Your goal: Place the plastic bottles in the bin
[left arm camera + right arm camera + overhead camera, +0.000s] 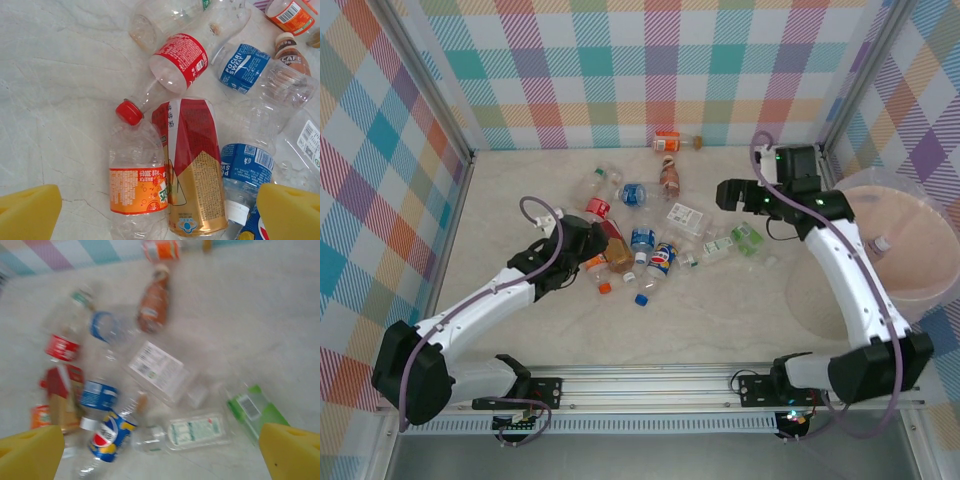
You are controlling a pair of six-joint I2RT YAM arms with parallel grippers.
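Note:
Several plastic bottles (650, 235) lie scattered in the middle of the table. My left gripper (600, 248) hangs open over the pile's left side. In the left wrist view its yellow fingertips (27, 212) straddle an orange-labelled bottle (137, 190) and a red-and-gold one (192, 170), gripping neither. My right gripper (725, 194) is open and empty above the pile's right side. Its blurred wrist view looks down on a Pepsi bottle (110, 435), a flattened clear bottle (192, 432) and a green-labelled one (255, 410). The bin (920, 260) stands at the far right with one small bottle (878, 243) inside.
An orange-labelled bottle (677, 142) lies against the back wall, with a brown coffee bottle (669, 177) just in front of it. Checkered walls enclose the table on three sides. Bare marble tabletop (720, 310) stretches between the pile and the arm bases.

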